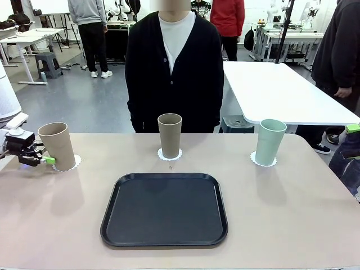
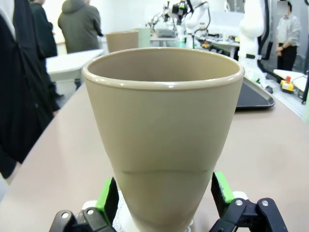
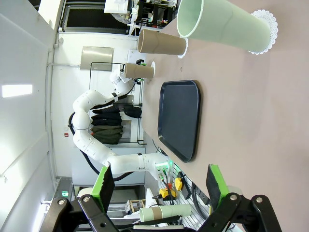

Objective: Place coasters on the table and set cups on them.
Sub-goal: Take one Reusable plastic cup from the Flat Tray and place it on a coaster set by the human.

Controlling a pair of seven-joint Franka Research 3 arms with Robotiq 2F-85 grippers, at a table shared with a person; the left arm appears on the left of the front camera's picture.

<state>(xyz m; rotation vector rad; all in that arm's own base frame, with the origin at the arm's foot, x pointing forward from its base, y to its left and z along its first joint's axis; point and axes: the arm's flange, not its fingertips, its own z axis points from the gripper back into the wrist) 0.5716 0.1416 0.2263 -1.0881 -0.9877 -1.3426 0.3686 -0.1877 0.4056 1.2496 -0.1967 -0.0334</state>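
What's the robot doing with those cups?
It's setting cups on little lacy coasters. All three cups already stand on coasters along the far side of the table: a tan cup on the robot's left, another tan cup in the middle and a mint green cup on the right. The left claw has its green pads on either side of the left cup's base. The right claw is open and holds nothing. A person stands watching behind the table, and a black tray sits empty.

Tan cup (image 2: 161, 135) between left gripper (image 2: 164, 193) green pads; second tan cup (image 1: 169, 135) and mint cup (image 1: 270, 142) beyond, white scalloped coasters (image 1: 263, 161), black tray (image 1: 164, 209), beige-pink table (image 1: 292, 219).
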